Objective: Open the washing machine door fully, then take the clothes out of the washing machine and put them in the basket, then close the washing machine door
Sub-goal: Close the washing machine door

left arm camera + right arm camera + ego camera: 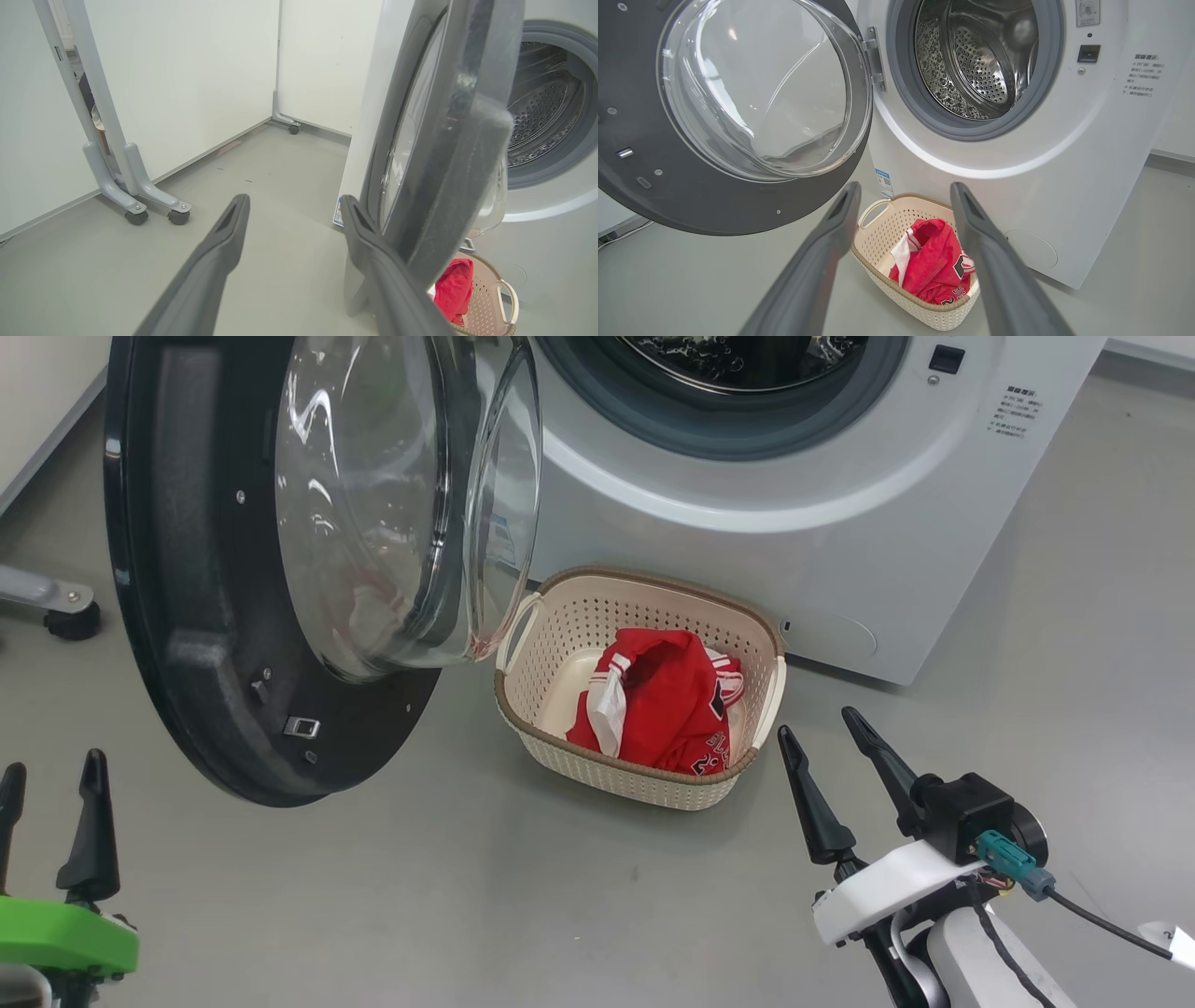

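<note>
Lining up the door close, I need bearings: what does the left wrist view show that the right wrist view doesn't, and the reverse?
Left wrist view adds the wheeled partition feet, with the washing machine door seen edge-on. Right wrist view adds the door's inner face, its glass bowl, the hinge and the printed text. Both share the steel drum, the basket and the red clothes in it.

Bright and evenly lit from overhead. Streaked white glare across the glass of the washing machine door (317, 541); soft faint shadows on the floor (560, 896) beside the basket (616, 779). Crisp in the head view; bowed toward wrist-view edges, with blurred close-up fingers (817, 266).
</note>
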Available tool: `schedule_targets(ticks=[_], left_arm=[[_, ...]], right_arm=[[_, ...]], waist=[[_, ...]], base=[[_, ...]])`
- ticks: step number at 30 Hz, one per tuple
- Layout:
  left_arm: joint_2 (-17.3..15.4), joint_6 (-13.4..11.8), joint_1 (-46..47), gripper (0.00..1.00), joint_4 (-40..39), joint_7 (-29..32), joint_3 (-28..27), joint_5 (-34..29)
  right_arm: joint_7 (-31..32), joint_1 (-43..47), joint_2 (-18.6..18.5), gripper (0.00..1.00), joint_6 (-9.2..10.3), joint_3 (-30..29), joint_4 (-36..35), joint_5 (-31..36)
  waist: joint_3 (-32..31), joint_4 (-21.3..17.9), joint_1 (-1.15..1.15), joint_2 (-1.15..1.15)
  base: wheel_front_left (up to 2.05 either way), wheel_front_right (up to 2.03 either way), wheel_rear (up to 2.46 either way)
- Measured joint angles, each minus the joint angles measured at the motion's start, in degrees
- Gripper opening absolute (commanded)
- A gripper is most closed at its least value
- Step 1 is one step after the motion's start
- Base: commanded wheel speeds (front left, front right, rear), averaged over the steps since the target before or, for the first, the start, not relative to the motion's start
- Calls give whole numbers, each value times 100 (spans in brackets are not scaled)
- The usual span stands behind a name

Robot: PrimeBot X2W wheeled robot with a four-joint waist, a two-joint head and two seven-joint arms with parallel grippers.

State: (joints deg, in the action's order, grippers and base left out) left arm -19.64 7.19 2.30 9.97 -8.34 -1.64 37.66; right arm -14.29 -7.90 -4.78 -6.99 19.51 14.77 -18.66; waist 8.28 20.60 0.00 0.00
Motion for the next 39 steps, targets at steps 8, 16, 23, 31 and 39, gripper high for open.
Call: schedule_targets(ticks=[8,16,23,31,39], left_arm=[[-78,0,0,100,116,-135,111,0],[-142,0,1,100,245,-191,279,0],[-246,0,1,100,303,-258,374,1],[-321,0,1,100,390,-308,449,15],[-392,0,1,0,441,-308,605,74]], right_arm=[[0,2,13,100,0,-7,1,0],[0,19,27,100,0,-1,4,0],[0,32,29,100,0,-9,10,0],[0,138,37,100,0,-4,37,0],[0,138,49,100,0,-1,37,0]], waist=[[-40,15,0,0],[-104,36,0,0],[-170,36,0,0],[-242,26,0,0],[-263,7,0,0]], base=[[0,0,0],[0,0,0],[0,0,0],[0,0,0],[0,0,0]])
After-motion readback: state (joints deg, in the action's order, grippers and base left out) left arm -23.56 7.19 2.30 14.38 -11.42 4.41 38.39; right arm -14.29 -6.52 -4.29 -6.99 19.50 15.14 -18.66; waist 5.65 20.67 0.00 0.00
